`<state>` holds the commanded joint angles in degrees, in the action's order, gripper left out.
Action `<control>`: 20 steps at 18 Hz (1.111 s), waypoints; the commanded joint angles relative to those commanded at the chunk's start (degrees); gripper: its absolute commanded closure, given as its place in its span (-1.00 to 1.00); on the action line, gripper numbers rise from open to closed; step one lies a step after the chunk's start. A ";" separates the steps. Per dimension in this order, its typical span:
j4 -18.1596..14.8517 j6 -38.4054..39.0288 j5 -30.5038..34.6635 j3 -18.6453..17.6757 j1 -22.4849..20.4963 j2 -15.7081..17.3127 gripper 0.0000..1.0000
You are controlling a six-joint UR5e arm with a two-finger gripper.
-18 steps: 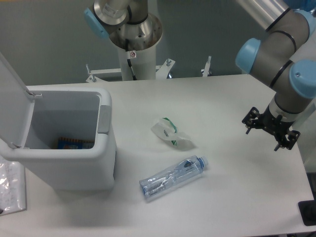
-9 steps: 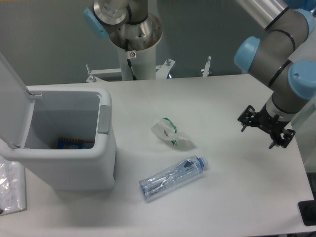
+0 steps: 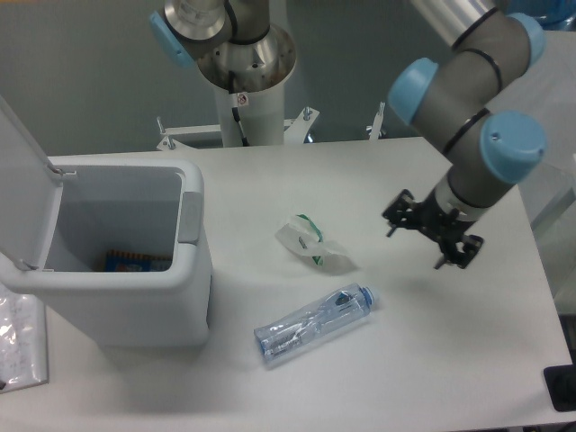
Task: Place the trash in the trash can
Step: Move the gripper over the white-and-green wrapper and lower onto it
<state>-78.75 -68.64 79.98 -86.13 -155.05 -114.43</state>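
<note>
A crumpled white wrapper with green print (image 3: 311,241) lies on the table's middle. Just in front of it a crushed clear bottle with a blue cap (image 3: 314,323) lies on its side. At the left stands the white trash can (image 3: 191,297), lid flipped up and open, with a blue item at its bottom. My gripper (image 3: 432,237) hangs above the table to the right of the wrapper, apart from both pieces. Its fingers are spread wide apart. Nothing is visibly held.
The arm's base column (image 3: 243,81) rises behind the table's far edge. A clear plastic bag (image 3: 20,337) lies left of the bin. A dark object (image 3: 562,389) sits at the lower right corner, on the table's right edge.
The gripper has moved left across the table, from near the right edge toward the wrapper. Wrapper, bottle and bin have stayed still.
</note>
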 joint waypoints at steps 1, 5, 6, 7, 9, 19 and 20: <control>0.35 -0.17 -0.09 -0.96 0.53 0.00 -1.00; 4.73 -0.26 0.00 -6.40 2.99 2.01 -1.00; 7.53 -0.26 0.26 -8.07 3.43 2.54 -1.00; 10.87 -0.18 0.17 -10.00 3.87 2.64 -1.00; 17.29 -1.49 -0.09 -13.00 3.96 2.55 -1.00; 18.46 -8.27 0.52 -17.66 4.49 2.64 -1.00; 18.54 -8.52 1.05 -17.93 5.27 2.64 -0.96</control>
<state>-60.21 -77.17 81.03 -104.06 -149.77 -111.80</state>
